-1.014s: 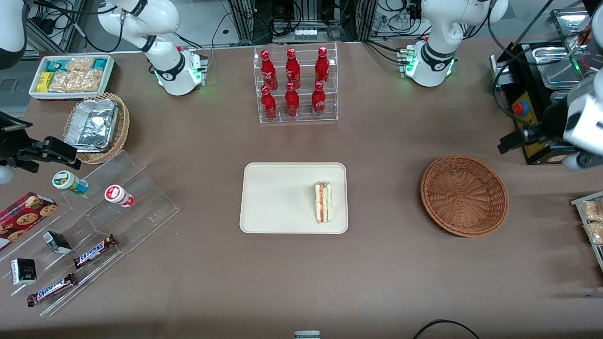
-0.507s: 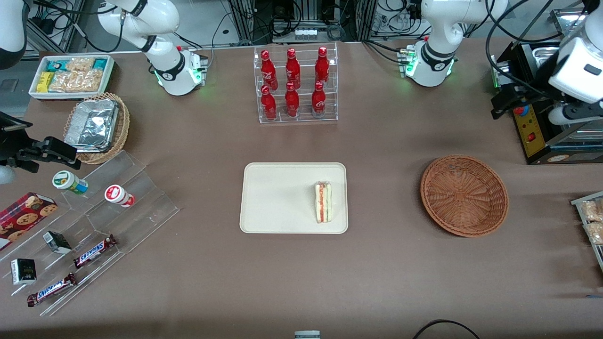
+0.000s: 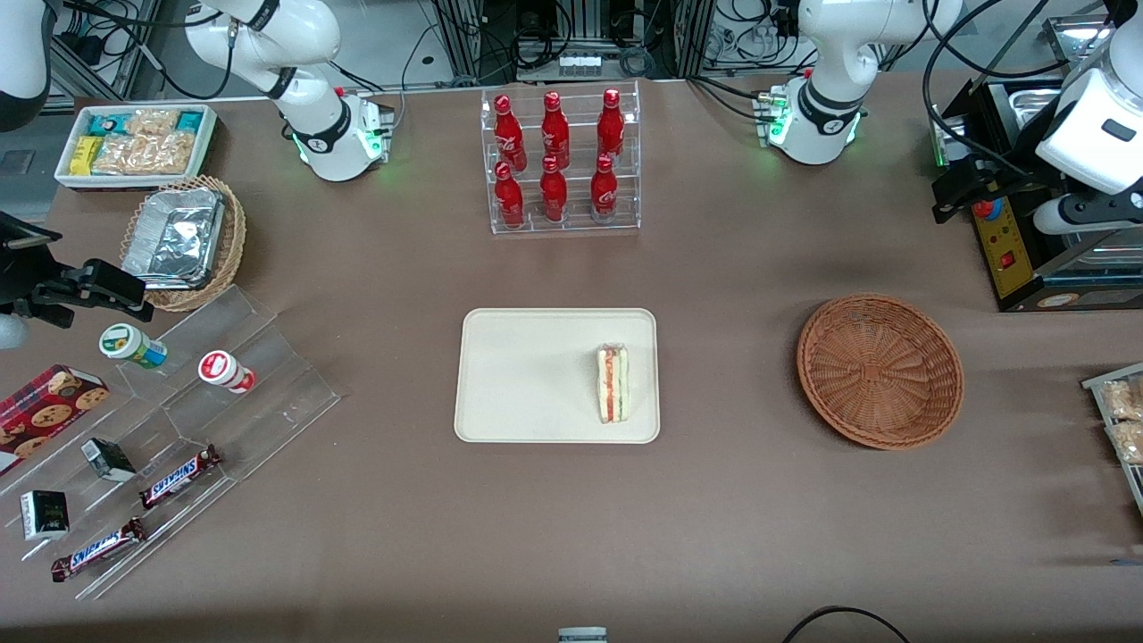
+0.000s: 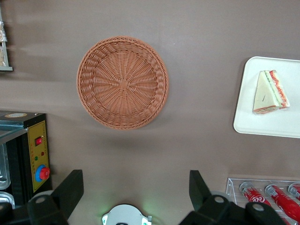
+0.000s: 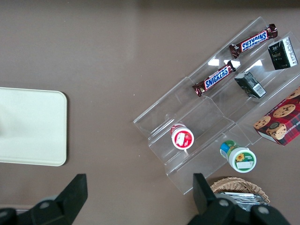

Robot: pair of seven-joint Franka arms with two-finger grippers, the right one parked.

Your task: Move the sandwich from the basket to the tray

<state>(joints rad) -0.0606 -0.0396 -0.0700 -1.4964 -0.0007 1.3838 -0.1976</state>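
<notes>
The sandwich (image 3: 613, 384) (image 4: 268, 92) lies on the cream tray (image 3: 527, 375) (image 4: 262, 124), close to the tray's end nearest the basket. It is a pale wedge showing red and green layers along its cut edge. The reddish-brown wicker basket (image 3: 880, 371) (image 4: 123, 89) holds nothing. My left gripper (image 3: 954, 192) (image 4: 133, 187) hangs high over the working arm's end of the table, farther from the front camera than the basket. It is open with nothing between its black fingers (image 4: 70, 187).
A black control box with a red button (image 3: 1005, 241) (image 4: 35, 159) stands beside the gripper. A clear rack of red bottles (image 3: 564, 161) stands farther back than the tray. Snack packets (image 3: 1121, 420) lie at the working arm's table end; an acrylic snack display (image 3: 179, 420) lies toward the parked arm's.
The left gripper has drawn up and away from the front camera, away from the basket, then nearly stopped. Sandwich, tray and basket have not moved.
</notes>
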